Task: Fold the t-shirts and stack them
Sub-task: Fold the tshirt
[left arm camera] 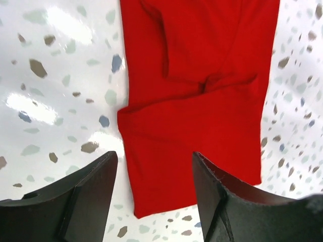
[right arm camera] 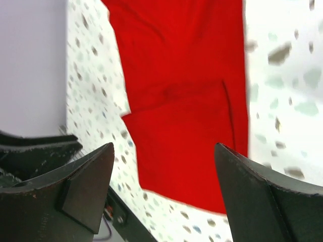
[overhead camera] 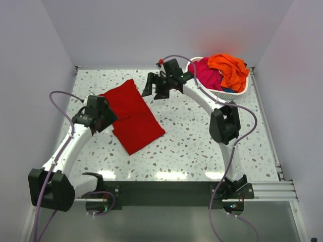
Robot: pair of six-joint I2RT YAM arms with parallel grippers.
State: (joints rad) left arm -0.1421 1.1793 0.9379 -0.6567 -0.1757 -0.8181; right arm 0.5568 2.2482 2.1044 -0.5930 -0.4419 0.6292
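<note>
Left gripper and right gripper: jaws apart, holding nothing. Folded red t-shirt edge lies between each pair, speckled table showing beside it.

Red shirt: folded to a long rectangle, lying flat, diagonal. Pink shirt and orange shirt: crumpled, heaped in basket.

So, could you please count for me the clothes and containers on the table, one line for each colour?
Red t-shirt, lying folded on the table: 1
Pink t-shirt, in the basket: 1
Orange t-shirt, in the basket: 1
Dark blue cloth, in the basket: 1
White basket: 1
Total: 5
</note>
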